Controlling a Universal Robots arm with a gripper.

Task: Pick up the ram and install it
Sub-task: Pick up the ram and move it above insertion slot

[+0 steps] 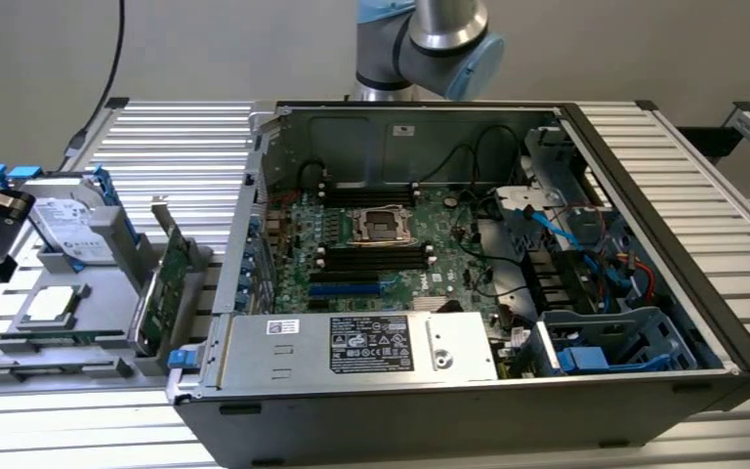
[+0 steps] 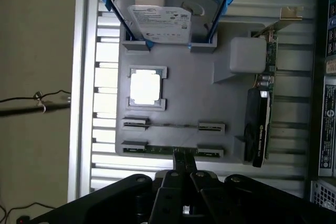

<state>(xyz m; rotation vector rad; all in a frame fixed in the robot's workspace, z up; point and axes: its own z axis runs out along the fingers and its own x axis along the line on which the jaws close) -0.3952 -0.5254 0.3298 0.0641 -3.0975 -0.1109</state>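
And here we are in a robotics lab, no question. A robot arm (image 1: pixel 443 39) stands over a bench (image 1: pixel 153 147) of ribbed aluminium rails, against a bare wall, with a cable (image 1: pixel 114 59) hanging down it. On the bench lies a PC (image 1: pixel 479 430) with its side off and its motherboard (image 1: pixel 362 244) in plain sight. Beside it, look, sits a grey jig (image 2: pixel 194 103) with each part in its own seat: drive (image 2: pixel 163 14), chip (image 2: pixel 144 87), card (image 2: pixel 260 129), ram (image 2: pixel 160 150). A made-to-measure test rig, nothing homely about it!
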